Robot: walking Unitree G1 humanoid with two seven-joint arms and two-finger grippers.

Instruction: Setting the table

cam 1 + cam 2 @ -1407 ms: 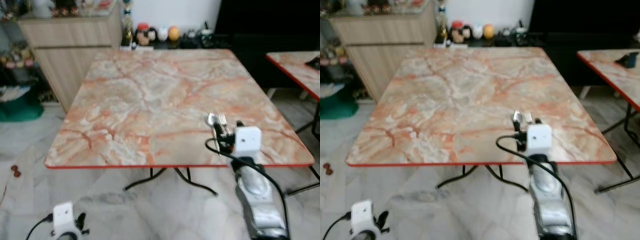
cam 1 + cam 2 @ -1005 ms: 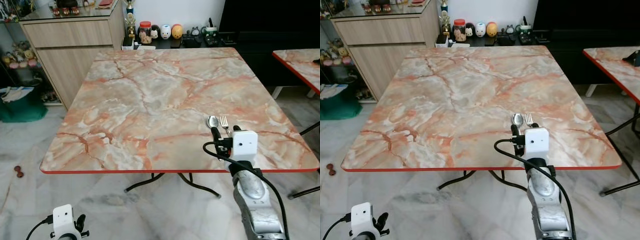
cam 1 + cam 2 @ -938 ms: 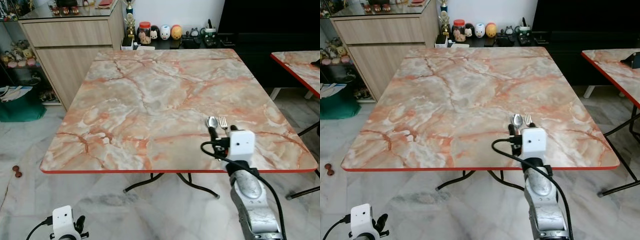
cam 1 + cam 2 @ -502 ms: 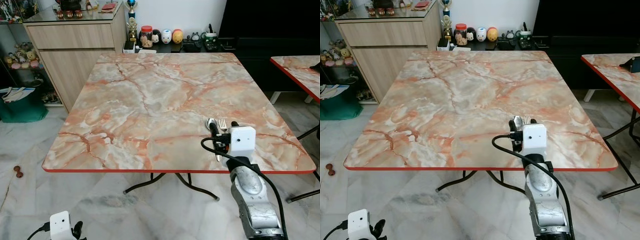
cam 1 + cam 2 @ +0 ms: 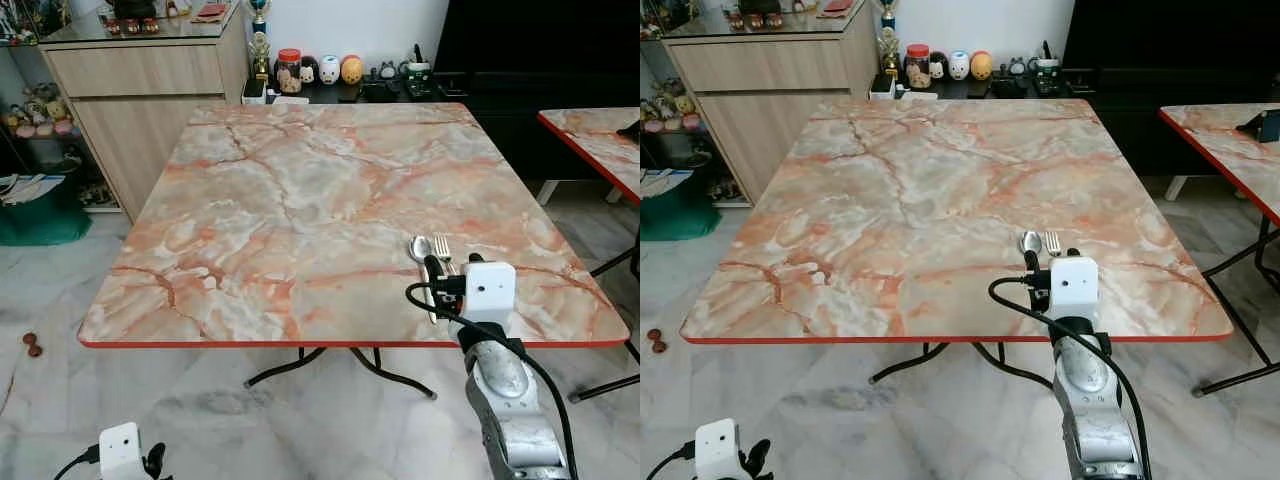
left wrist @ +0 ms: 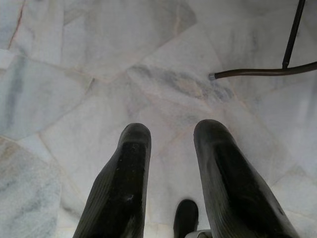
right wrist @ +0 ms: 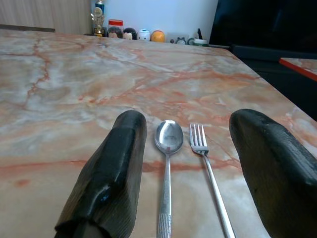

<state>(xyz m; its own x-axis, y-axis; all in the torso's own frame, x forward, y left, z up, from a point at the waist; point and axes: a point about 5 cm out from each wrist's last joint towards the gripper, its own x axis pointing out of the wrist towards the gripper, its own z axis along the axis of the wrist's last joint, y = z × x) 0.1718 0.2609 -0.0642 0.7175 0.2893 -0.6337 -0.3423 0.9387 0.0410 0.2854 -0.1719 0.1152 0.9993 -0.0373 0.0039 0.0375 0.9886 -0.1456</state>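
Spoon (image 7: 168,136) & fork (image 7: 199,139) lie side by side on desk (image 5: 300,190), approx 5 o'clock. Right gripper (image 7: 190,163) fingers wide apart, empty, straddling both. Left gripper (image 6: 171,148) fingers apart, empty, over floor (image 6: 74,59).

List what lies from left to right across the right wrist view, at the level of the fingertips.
Left black finger → spoon → fork → right black finger, all over the marble table.

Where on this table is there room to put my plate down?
Nearly everywhere. The marble table is bare from the far edge by the cabinet to the near red edge. The one taken spot is the near right side, where the spoon and fork lie between the right gripper's open fingers.
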